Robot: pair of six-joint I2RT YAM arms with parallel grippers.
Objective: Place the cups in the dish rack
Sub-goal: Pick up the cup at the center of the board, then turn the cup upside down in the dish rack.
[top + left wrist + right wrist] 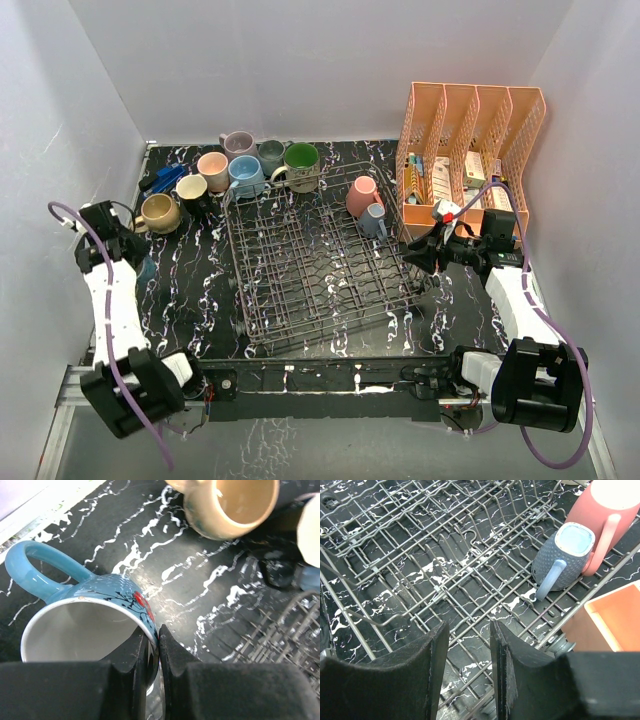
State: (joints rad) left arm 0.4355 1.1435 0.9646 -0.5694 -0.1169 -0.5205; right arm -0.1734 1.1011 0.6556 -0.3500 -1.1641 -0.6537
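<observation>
You have two cups in the dish rack so far. A pink cup and a grey cup sit in its far right corner. About seven other cups wait just past its far left corner. Your left gripper is pinched tight on the rim of a blue cup, just left of the rack. That cup looks mouth up, tall way up and down, with its handle pointing away from the rack. Your right gripper hangs over the rack, partly open and holding nothing.
</observation>
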